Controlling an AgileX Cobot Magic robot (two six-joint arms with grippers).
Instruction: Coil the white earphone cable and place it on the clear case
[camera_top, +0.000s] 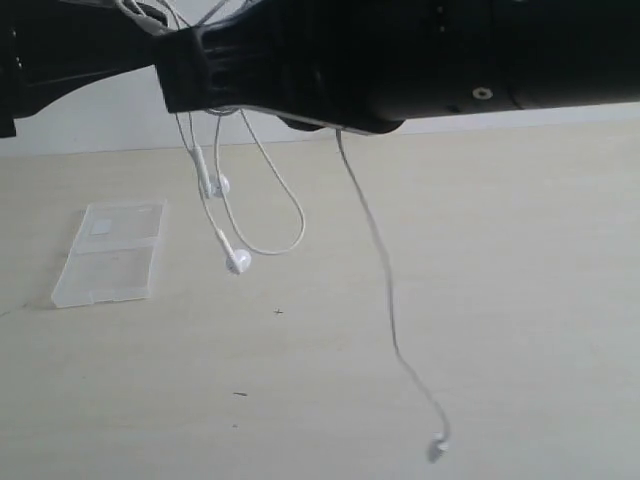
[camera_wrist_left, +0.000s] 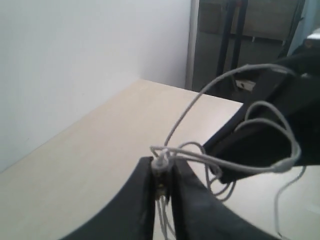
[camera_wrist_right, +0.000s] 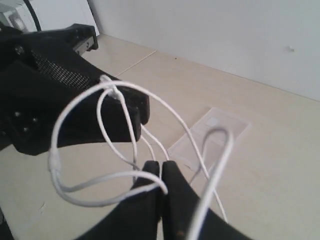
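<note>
The white earphone cable hangs in the air from both grippers, high above the table. Two earbuds dangle in a loop at the left, and the plug end hangs lowest at the right. My left gripper is shut on a bunch of cable strands. My right gripper is shut too, with a loop of the cable pinched between its tips. The two grippers sit close together. The clear case lies flat on the table at the left, also visible below the right gripper as the case.
The black grippers fill the top of the exterior view. The light wooden table ends at a white wall behind. Dark furniture legs stand beyond the table's far end.
</note>
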